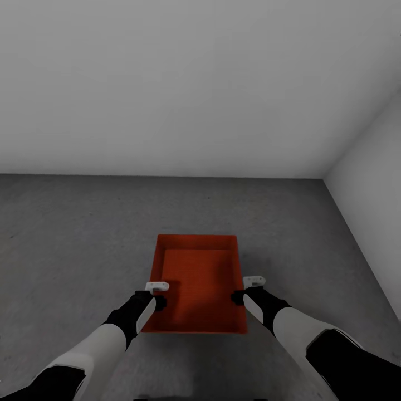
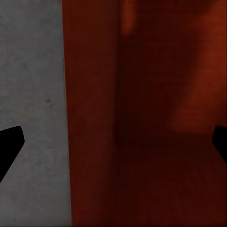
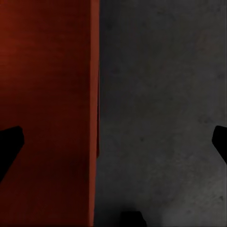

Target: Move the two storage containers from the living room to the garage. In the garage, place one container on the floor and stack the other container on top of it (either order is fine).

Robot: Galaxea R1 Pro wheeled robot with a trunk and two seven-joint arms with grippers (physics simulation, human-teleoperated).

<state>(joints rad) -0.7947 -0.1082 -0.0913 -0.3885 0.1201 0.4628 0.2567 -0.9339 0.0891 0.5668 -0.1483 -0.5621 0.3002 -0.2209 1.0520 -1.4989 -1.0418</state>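
Note:
One red-orange storage container (image 1: pixel 197 278) lies lidless on the dark grey floor (image 1: pixel 83 234) of a bare white-walled room, its long side running away from me. My left gripper (image 1: pixel 156 295) hangs over its left wall near the front corner, and my right gripper (image 1: pixel 245 289) is over the right wall. In the left wrist view the left gripper (image 2: pixel 113 146) is open, with its dark fingertips (image 2: pixel 9 146) wide apart either side of the container wall (image 2: pixel 90 118). The right gripper (image 3: pixel 113 146) is likewise open astride the other wall (image 3: pixel 93 94), touching nothing.
A plain white back wall (image 1: pixel 167 83) meets the floor roughly a container-length or more beyond the container. A white side wall (image 1: pixel 373 167) closes the right, forming a corner. Bare grey floor (image 3: pixel 161 94) spreads to the left and around the container.

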